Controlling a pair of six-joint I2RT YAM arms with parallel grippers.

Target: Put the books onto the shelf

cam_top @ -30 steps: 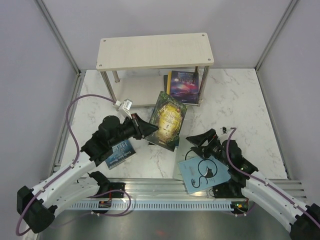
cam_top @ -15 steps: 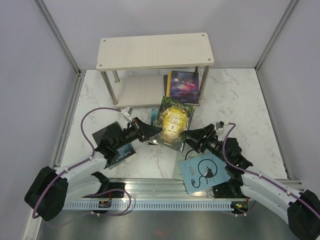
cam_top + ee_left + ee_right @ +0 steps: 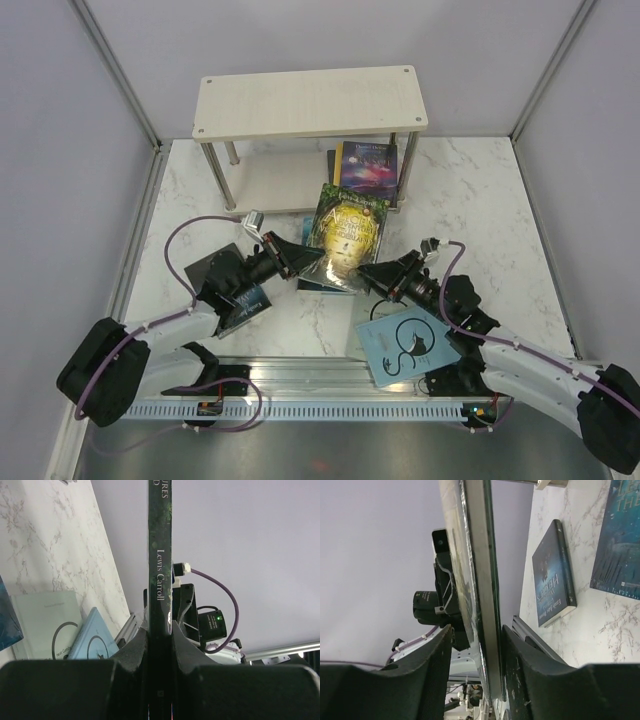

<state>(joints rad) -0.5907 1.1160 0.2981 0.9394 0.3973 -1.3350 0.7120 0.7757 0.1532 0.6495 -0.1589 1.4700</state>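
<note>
**Dark green book** (image 3: 159,580), spine, left wrist view: the author's name "Lewis Carroll" is legible in pale letters. The title above it is cut by the frame edge, and only "URES" and "D" can be read.

**Teal book** (image 3: 620,540), lying on the worktop (image 3: 600,625), right wrist view: the cover shows "LE" and "THE", with the remainder cut off.

**Dark blue book** (image 3: 552,575) and **grey book** (image 3: 42,622): print is present on both but only partly legible.

The dark green book (image 3: 346,233) is held tilted above the tabletop (image 3: 470,200), its spine clamped by the left pincer (image 3: 303,262). A dark blue fantasy book (image 3: 366,170) is seen under the right end of the pale two-tier shelf (image 3: 310,102). The pale blue cat book (image 3: 405,344) is laid flat near the front edge.
</note>
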